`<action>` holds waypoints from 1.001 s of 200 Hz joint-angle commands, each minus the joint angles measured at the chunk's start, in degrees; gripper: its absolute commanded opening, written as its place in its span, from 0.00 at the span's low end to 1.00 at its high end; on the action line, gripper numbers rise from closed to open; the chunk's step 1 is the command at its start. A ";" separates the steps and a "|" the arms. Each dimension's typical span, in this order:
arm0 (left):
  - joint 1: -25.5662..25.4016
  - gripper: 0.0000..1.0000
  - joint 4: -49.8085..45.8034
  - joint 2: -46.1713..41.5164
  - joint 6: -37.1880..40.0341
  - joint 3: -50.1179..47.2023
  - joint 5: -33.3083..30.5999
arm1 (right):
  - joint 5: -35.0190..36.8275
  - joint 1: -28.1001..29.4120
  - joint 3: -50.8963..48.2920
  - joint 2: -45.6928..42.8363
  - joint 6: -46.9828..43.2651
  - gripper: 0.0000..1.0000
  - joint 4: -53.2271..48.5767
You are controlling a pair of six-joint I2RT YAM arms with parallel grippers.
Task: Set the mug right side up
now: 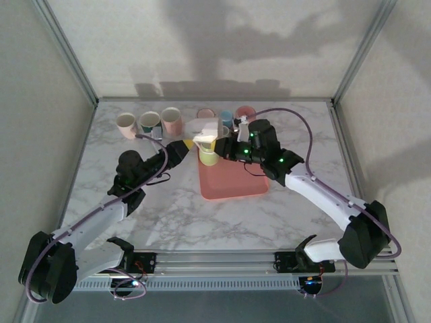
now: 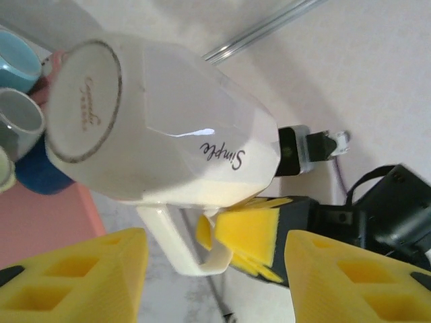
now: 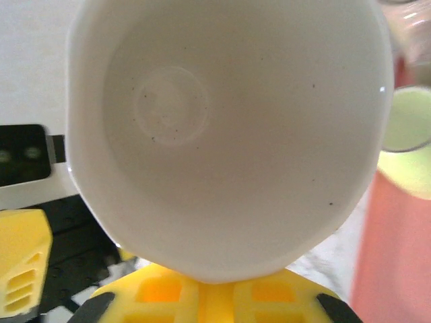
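Note:
A white faceted mug [image 1: 207, 133] hangs in the air on its side above the far end of the pink tray. In the left wrist view the mug [image 2: 168, 134] has its base to the left, its handle [image 2: 178, 245] pointing down and its mouth to the right. My right gripper [image 1: 227, 145] is shut on the mug's handle, and its yellow fingers [image 2: 252, 232] pinch it. The right wrist view looks straight into the empty mug [image 3: 222, 134], with my right gripper [image 3: 215, 293] under its rim. My left gripper [image 2: 215, 269] is open, its fingers either side of the handle and apart from it.
A pink tray [image 1: 236, 187] lies mid-table with a light green cup [image 1: 209, 159] on its far left corner. Cups stand along the back: cream [image 1: 126, 125], dark green, pink [image 1: 171, 120], blue [image 1: 225, 118] and another pink [image 1: 246, 112]. Both arms crowd the tray's far edge.

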 commanded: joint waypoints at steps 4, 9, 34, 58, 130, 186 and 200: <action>0.11 0.56 -12.38 -1.82 11.03 5.26 1.06 | 7.71 -1.55 6.56 -4.96 -9.86 0.00 -8.43; 0.14 0.56 -14.46 -1.86 12.57 6.14 0.82 | 8.76 -1.94 7.14 -5.28 -10.96 0.00 -10.34; 0.14 0.56 -23.04 -1.12 20.38 9.84 0.09 | 14.78 -3.83 9.79 -6.37 -16.69 0.00 -19.77; 0.07 0.56 -28.51 0.87 26.58 12.88 -0.25 | 20.69 -5.89 12.92 -5.86 -22.28 0.00 -28.47; 0.00 0.55 -33.74 5.50 34.68 16.41 0.54 | 33.22 -10.52 21.87 1.25 -37.07 0.00 -43.30; -0.19 0.56 -34.86 7.52 38.62 16.80 2.77 | 42.04 -15.98 29.95 13.04 -43.95 0.00 -48.58; -0.19 0.55 -34.84 7.98 39.71 16.77 3.39 | 43.46 -17.25 32.23 15.85 -44.97 0.00 -49.30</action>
